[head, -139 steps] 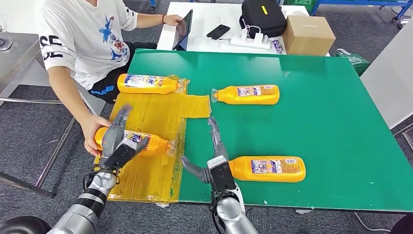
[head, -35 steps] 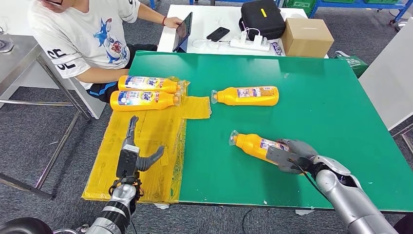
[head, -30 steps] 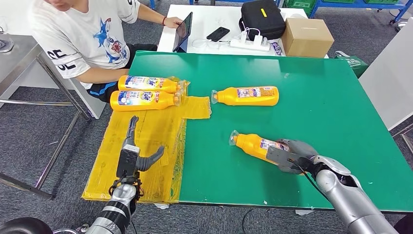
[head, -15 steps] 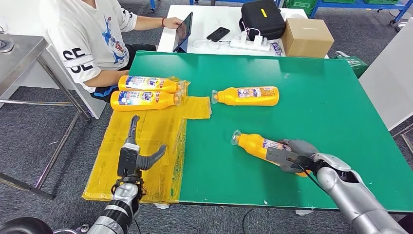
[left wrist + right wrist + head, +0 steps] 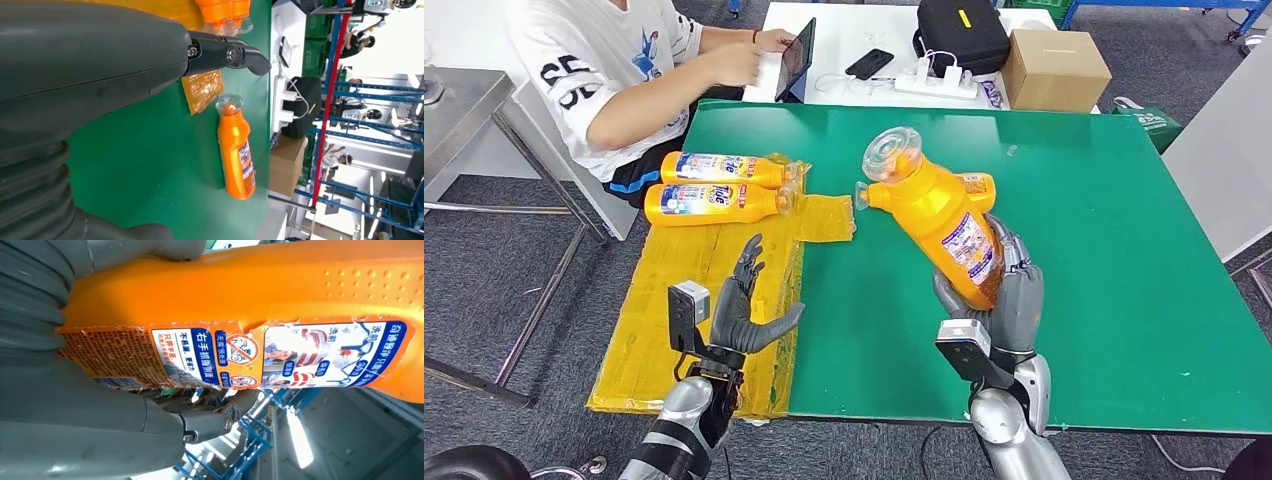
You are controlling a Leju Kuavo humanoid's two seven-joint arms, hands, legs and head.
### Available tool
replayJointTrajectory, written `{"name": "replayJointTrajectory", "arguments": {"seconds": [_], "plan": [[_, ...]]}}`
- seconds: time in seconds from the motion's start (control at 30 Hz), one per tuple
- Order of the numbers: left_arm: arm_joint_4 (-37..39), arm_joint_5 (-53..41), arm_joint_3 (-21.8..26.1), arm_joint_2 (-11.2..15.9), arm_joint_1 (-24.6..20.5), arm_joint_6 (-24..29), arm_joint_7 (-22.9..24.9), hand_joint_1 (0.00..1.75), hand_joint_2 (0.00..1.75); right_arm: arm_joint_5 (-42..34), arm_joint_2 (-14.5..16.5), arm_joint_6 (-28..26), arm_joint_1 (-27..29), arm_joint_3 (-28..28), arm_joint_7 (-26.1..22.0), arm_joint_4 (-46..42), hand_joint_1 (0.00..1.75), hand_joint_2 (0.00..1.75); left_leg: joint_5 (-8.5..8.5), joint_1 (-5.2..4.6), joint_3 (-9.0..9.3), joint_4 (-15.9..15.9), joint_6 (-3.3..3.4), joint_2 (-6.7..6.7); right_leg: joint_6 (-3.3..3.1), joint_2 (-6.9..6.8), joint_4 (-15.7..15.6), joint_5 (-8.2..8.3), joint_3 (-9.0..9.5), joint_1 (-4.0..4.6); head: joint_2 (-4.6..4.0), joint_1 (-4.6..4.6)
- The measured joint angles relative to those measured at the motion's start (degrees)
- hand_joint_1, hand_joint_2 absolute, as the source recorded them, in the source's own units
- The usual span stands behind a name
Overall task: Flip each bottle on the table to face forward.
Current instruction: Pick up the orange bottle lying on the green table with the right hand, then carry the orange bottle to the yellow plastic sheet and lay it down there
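R hand [image 5: 1002, 300] – holds bottle [image 5: 944, 215] (tilted)

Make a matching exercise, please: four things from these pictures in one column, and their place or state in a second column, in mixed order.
Things:
1. right hand
2. left hand
3. two bottles with blue labels
4. cardboard box

Places or states:
a. on the white table behind
b. lying side by side on the yellow sheet
c. holds an orange bottle raised off the green table
d. open, over the yellow sheet

Pairs: 1-c, 2-d, 3-b, 4-a
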Motion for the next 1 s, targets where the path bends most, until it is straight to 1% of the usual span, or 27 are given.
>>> {"name": "replayJointTrajectory", "arguments": {"seconds": [0.17,0.33,0.6,0.67,0.77,0.87,0.93,1.0], "plan": [[-0.6,0.3,-0.6,0.1,0.1,-0.2,0.0,0.0,1.75,0.0,1.0,0.1,0.4,-1.1,-0.3,-0.9,1.75,1.75,0.0,-0.01,-0.02,0.0,0.0,0.0,0.01,0.0,0.0,0.01,0.0,-0.01,0.0,-0.01],[-1.1,3.2,-1.4,0.2,0.2,-3.2,0.4,0.0,1.75,-0.7,2.4,0.0,0.6,-2.6,-3.1,-1.2,1.75,1.75,0.0,0.0,-0.03,0.0,0.0,-0.01,0.01,0.0,0.0,0.0,-0.03,0.0,0.0,-0.01],[-2.3,5.4,-2.5,0.7,0.6,-4.8,1.0,0.0,1.75,-2.0,3.9,1.1,0.6,-4.2,-4.3,-0.5,1.75,1.75,0.0,0.0,-0.04,0.0,0.0,0.0,0.0,0.0,0.0,0.0,-0.03,0.0,0.0,0.0],[-2.8,7.2,-2.7,0.9,1.0,-7.4,1.0,0.0,1.75,-3.0,4.1,3.3,0.6,-4.4,-4.3,0.1,1.75,1.75,0.0,0.0,-0.05,0.0,0.0,0.0,0.0,0.0,0.0,0.0,-0.03,0.0,0.0,0.01],[-4.3,9.7,-3.1,1.4,2.0,-12.6,1.1,0.0,1.75,-5.8,4.6,9.5,0.6,-4.6,-5.0,2.5,1.75,1.75,0.0,0.0,-0.06,0.0,0.0,0.0,0.0,0.0,0.0,0.0,-0.03,0.0,0.0,0.0],[-5.5,10.7,-3.9,2.1,2.7,-16.1,1.1,0.0,1.75,-8.0,5.8,15.1,0.6,-4.4,-6.8,6.9,1.75,1.75,0.0,0.01,-0.07,0.0,0.0,-0.01,0.0,0.0,0.0,0.0,-0.04,0.01,0.0,0.0],[-5.8,11.4,-4.4,2.3,3.0,-17.9,1.1,0.0,1.75,-9.0,6.9,17.4,0.6,-3.8,-8.1,10.6,1.75,1.75,-0.01,0.03,-0.07,0.0,0.0,-0.01,0.0,0.0,0.0,-0.01,-0.05,0.03,0.0,0.01],[-5.9,12.1,-4.9,2.6,3.2,-19.1,1.2,0.0,1.75,-9.3,8.2,18.3,0.6,-2.8,-9.1,14.3,1.75,1.75,-0.01,0.04,-0.08,0.0,0.0,0.0,0.0,0.0,0.0,-0.01,-0.07,0.04,0.0,0.0]]}}
